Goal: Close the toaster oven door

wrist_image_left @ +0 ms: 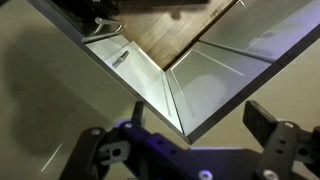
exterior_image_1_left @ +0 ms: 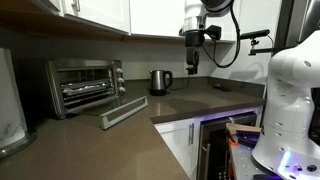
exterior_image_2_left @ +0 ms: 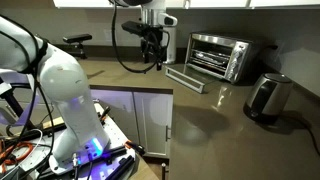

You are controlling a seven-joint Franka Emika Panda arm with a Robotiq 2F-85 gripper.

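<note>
Countertop [exterior_image_1_left: 200, 108]: dark, L-shaped. In an exterior view the toaster oven [exterior_image_1_left: 85, 85] stands at its far left against the wall, with a kettle [exterior_image_1_left: 160, 80] to its right. The toaster oven door [exterior_image_1_left: 122, 112] lies fully open, flat toward the near side. The gripper [exterior_image_1_left: 192, 58] hovers high, well right of the door, fingers spread and empty. Advised: come under the door's free edge, sweep upward about the bottom hinge, and press it flush.

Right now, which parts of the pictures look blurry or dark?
Wrist view: the gripper is dark and blurry up close, with a small purple glow. In an exterior view the white robot body looms soft-edged in front, and the corner by the toaster oven is dim. In an exterior view a soft dark shadow lies on the counter near the kettle.
</note>
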